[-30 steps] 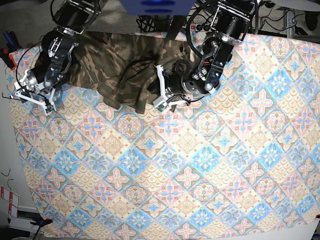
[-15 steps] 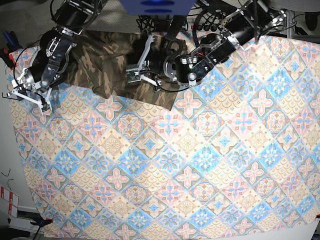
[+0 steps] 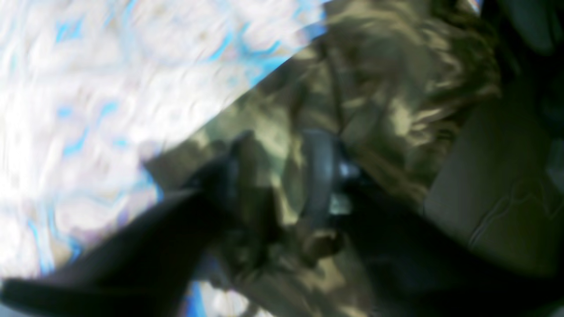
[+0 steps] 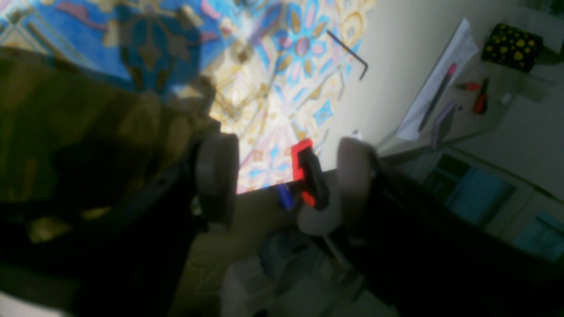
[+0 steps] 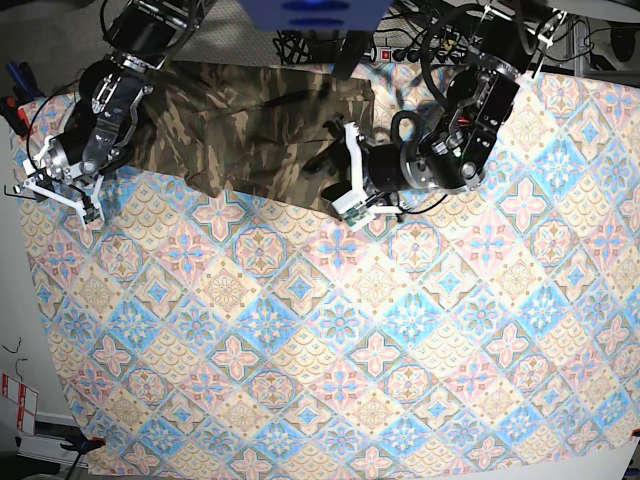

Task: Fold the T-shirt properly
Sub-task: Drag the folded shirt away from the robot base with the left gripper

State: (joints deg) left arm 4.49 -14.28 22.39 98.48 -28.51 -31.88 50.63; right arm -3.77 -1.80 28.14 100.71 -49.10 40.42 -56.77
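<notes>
Overhead, a camouflage T-shirt (image 5: pixel 250 125) lies bunched along the far edge of a table under a blue-and-cream tiled tablecloth (image 5: pixel 330 330). At its near right corner, the left hand (image 5: pixel 352 180) has its jaws spread over the cloth, apparently holding nothing, though that wrist view is blurred. At the shirt's other end, the right hand (image 4: pixel 286 180) is spread and empty. To fold neatly, each hand probably needs a firm pinch on a hem corner before pulling the cloth flat.

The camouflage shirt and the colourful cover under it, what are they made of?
The shirt looks like soft matte cloth: it wrinkles and folds. The table cover looks like thin printed fabric or plastic sheet, lying flat with a tile pattern; hard to tell which.
</notes>
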